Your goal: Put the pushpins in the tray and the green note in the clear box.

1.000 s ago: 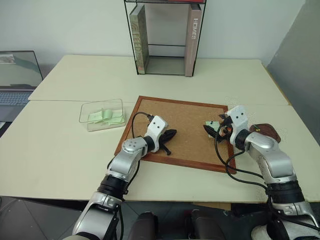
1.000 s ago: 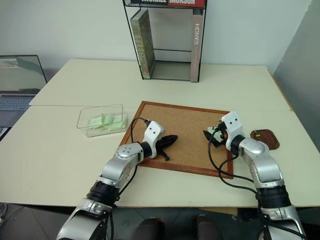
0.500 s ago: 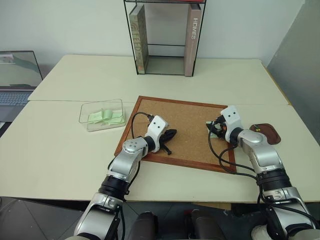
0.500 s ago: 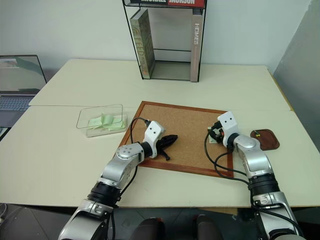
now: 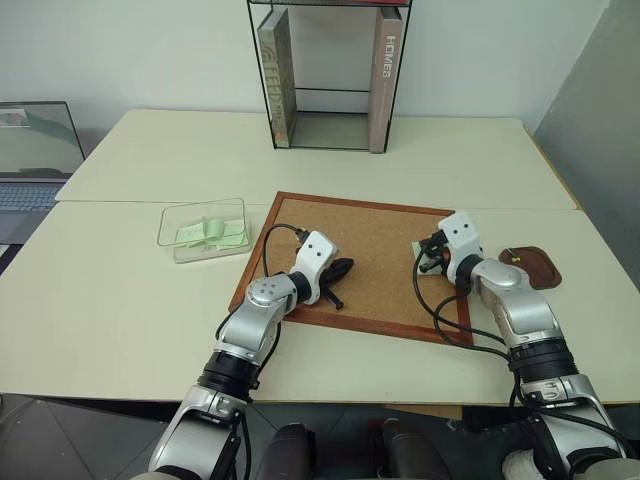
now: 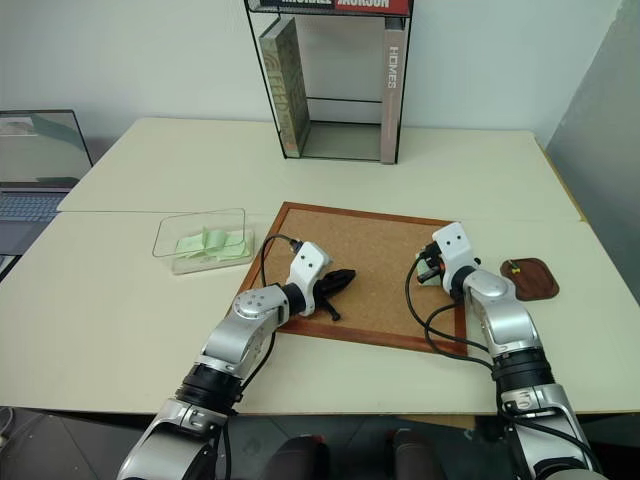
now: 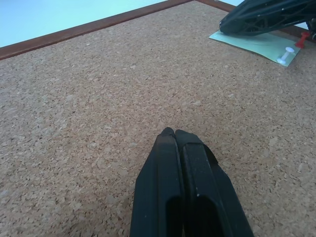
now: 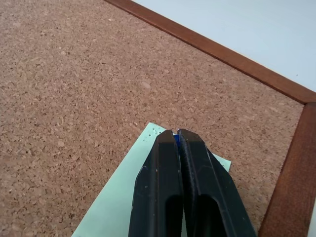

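right hand (image 8: 176, 136) pinched on blue pushpin (image 8: 176, 138)

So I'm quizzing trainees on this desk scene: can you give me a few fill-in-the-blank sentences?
1. The pale green paper note lies on the wood-framed ____.
2. The right gripper is ____ on a blue pushpin.
3. Folded green slips sit in the clear plastic ____.

Missing words: corkboard; shut; box

Lighting: bright, even, diffuse, apparently from overhead. Shadows: soft and short beneath both arms on the corkboard (image 5: 355, 262); faint under the clear box (image 5: 204, 229). Glare: pale worktop (image 5: 120, 290) near washed out; laptop screen (image 5: 35, 138) reflective. Focus: head views sharp; wrist views crisp on cork grain, claw bases slightly soft.
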Motion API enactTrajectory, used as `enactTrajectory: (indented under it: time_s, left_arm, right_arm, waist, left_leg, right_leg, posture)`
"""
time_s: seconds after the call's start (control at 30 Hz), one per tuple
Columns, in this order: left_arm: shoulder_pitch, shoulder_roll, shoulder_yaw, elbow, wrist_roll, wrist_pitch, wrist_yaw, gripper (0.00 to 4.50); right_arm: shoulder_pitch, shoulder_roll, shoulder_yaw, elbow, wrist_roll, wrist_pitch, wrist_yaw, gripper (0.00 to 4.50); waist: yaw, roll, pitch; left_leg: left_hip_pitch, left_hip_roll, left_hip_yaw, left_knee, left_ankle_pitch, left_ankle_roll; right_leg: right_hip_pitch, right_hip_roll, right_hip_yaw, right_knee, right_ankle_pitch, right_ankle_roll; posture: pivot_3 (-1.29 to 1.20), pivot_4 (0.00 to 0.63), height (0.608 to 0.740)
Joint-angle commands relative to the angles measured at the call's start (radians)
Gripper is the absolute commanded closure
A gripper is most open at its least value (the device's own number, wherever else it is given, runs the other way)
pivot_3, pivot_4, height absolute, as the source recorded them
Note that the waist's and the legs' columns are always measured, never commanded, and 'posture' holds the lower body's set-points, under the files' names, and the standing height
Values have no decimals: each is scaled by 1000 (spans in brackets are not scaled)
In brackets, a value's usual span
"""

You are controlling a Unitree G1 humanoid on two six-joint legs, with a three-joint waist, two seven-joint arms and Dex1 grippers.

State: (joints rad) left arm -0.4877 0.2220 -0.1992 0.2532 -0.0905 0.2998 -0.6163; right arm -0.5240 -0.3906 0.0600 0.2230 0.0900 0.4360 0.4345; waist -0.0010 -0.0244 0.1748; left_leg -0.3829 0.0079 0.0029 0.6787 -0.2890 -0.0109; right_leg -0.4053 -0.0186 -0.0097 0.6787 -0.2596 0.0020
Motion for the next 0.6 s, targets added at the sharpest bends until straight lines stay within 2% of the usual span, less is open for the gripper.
enactTrajectory:
  time_s: [0.03,0.4,0.6]
  left_arm:
    - [7,-6,-18,24,21,28,8,4500]
    - [14,-15,-30,26,27,37,7,4500]
    - [19,-14,-38,18,33,29,0,4500]
  right_arm:
    - [-13,-6,-38,-120,1,-11,-22,4440]
    - [30,-6,-78,-248,19,44,-49,4440]
    - [117,-95,-186,-259,17,3,-46,4440]
  waist:
    - [-1,0,0]
    - [2,0,0]
    - [7,0,0]
  left_leg:
    - [0,0,0,0,0,0]
    - [0,0,0,0,0,0]
    - [0,0,0,0,0,0]
  right_leg:
    - [0,0,0,0,0,0]
    - [0,0,0,0,-2,4]
    - [0,0,0,-1,-2,4]
  posture:
    - [0,150,740]
    - [0,150,740]
    - [0,150,740]
